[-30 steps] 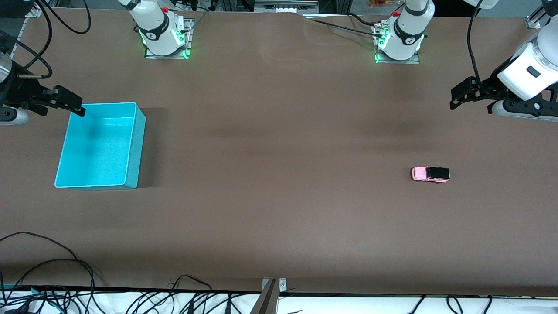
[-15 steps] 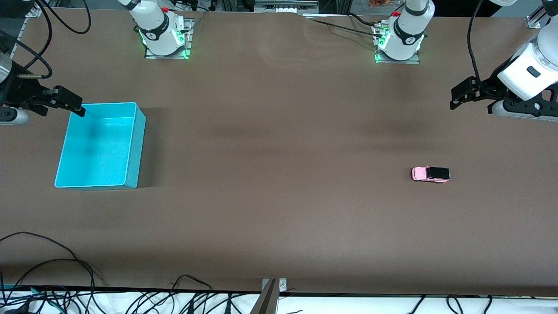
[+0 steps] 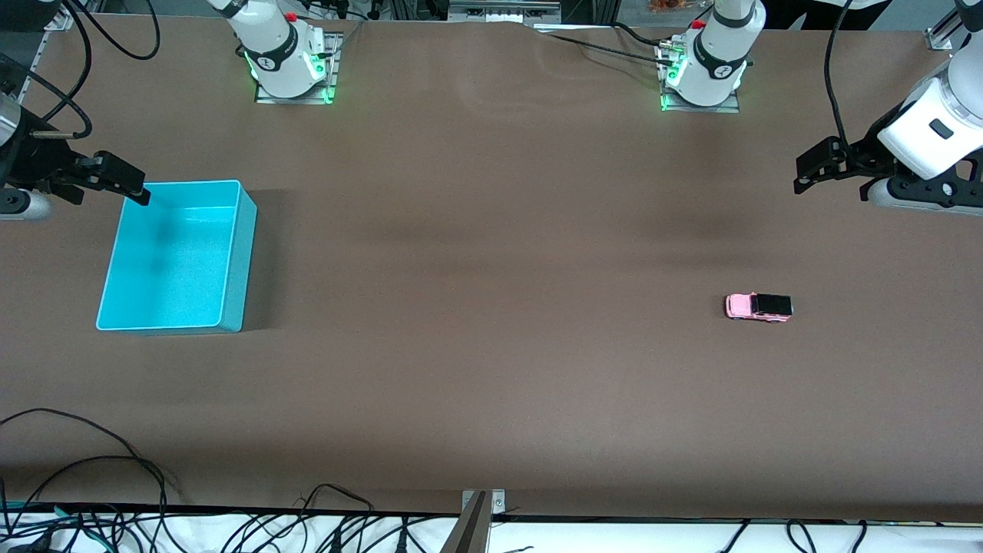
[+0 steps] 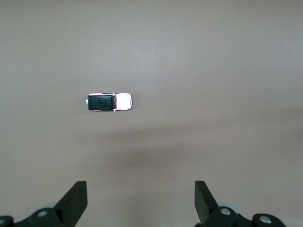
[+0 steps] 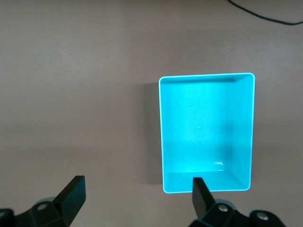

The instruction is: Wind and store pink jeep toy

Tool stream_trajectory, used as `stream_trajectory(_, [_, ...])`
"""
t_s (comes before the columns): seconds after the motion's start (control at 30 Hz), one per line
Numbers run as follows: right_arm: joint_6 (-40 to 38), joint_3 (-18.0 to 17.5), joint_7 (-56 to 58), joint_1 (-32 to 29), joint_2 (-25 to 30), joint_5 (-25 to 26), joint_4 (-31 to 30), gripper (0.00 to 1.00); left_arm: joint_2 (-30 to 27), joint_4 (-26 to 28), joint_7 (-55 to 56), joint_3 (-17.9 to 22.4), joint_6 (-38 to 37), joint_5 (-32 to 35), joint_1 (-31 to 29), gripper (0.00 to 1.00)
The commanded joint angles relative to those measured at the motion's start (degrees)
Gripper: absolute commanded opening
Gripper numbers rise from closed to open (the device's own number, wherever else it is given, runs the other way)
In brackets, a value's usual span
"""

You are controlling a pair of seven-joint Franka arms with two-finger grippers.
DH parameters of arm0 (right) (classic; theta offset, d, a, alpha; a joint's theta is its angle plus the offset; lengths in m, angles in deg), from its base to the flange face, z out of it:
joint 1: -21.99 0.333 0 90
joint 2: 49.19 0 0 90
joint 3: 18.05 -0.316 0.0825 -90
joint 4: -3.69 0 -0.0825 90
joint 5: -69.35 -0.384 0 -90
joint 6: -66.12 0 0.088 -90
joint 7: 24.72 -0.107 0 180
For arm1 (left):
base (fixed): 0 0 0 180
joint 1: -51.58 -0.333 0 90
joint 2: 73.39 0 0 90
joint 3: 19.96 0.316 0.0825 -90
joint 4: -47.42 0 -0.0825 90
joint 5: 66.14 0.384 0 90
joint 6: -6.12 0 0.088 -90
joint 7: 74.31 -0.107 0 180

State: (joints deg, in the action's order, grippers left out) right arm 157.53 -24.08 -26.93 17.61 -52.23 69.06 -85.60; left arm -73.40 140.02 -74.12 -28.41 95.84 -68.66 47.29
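Pink jeep toy [image 3: 758, 307] — no legible markings, seemingly — sits on table [image 3: 491, 322].

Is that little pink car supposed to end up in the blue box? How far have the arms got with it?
Nothing looks done yet. The pink car sits alone on the table toward the left arm's end, and the blue box at the right arm's end has nothing in it. The left end effector and the right end effector are both open and hold nothing. Picking the car up, winding it and putting it in the box are all left.

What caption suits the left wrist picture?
Open left gripper hovers over the table, pink jeep ahead.
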Motion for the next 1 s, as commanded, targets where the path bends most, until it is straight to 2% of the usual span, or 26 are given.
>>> stream_trajectory(0.0, [-0.17,-0.03,0.10,-0.46,0.93,-1.03,-0.88,1.00,0.89,-1.72,-1.50,0.01,-1.22,0.94,-0.29,1.00])
stream_trajectory(0.5, [-0.17,-0.03,-0.07,-0.46,0.93,-1.12,-0.88,1.00,0.80,-2.86,-1.77,0.27,-1.22,0.86,-0.46,1.00])
stream_trajectory(0.67, [-0.17,0.06,0.01,-0.46,0.93,-1.03,-0.88,1.00,3.08,-2.86,-1.68,0.45,-1.31,0.94,-0.64,1.00])
stream_trajectory(0.97, [-0.17,0.06,0.02,-0.46,0.93,-1.12,-0.88,1.00,3.08,-3.12,-1.68,0.54,-1.31,0.86,-1.25,1.00])
